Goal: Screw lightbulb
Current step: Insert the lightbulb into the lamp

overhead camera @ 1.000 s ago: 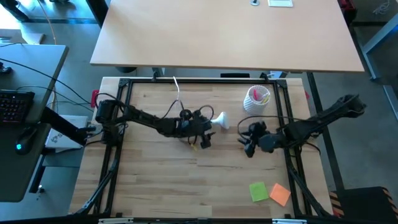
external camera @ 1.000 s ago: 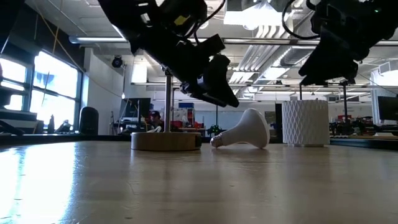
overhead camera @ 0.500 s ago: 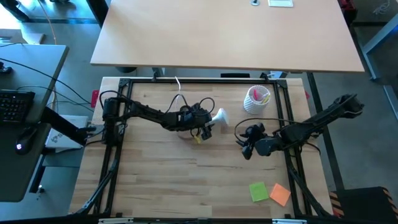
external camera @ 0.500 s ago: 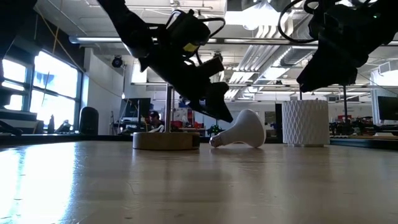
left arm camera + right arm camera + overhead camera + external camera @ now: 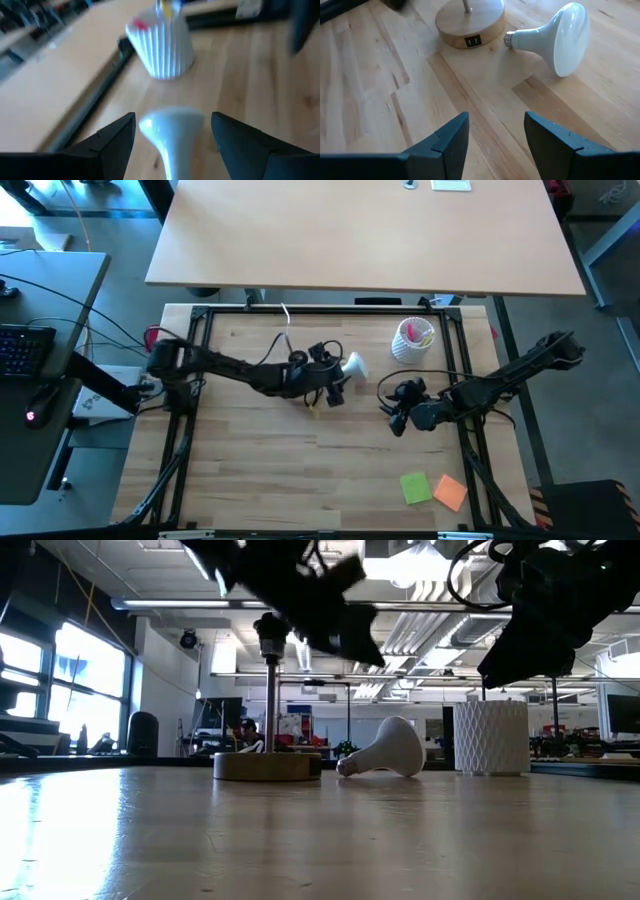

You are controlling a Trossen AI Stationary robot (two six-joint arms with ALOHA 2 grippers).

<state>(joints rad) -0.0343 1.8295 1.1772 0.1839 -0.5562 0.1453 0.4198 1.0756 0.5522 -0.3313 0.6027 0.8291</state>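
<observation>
The white lightbulb [image 5: 388, 751] lies on its side on the table, its screw end [image 5: 510, 39] next to the round wooden lamp base [image 5: 470, 22]. The lamp's thin pole [image 5: 270, 690] stands upright on that base. My left gripper [image 5: 350, 635] hangs open above the lightbulb [image 5: 352, 366]. In the left wrist view the bulb's round head [image 5: 172, 127] shows between and beyond the two fingers, which do not touch it. My right gripper [image 5: 393, 415] waits open over the table to the right of the bulb, pointing toward it.
A ribbed white cup [image 5: 414, 338] with pink items stands at the far right, behind the bulb. A green sticky note [image 5: 415, 488] and an orange sticky note [image 5: 451, 492] lie near the front right edge. A white cord [image 5: 287, 325] runs from the lamp to the far edge.
My left gripper first dipped toward the lightbulb, then rose well above it and rolled a little, staying open. The lightbulb still lies on its side by the lamp base. My right gripper has kept still.
</observation>
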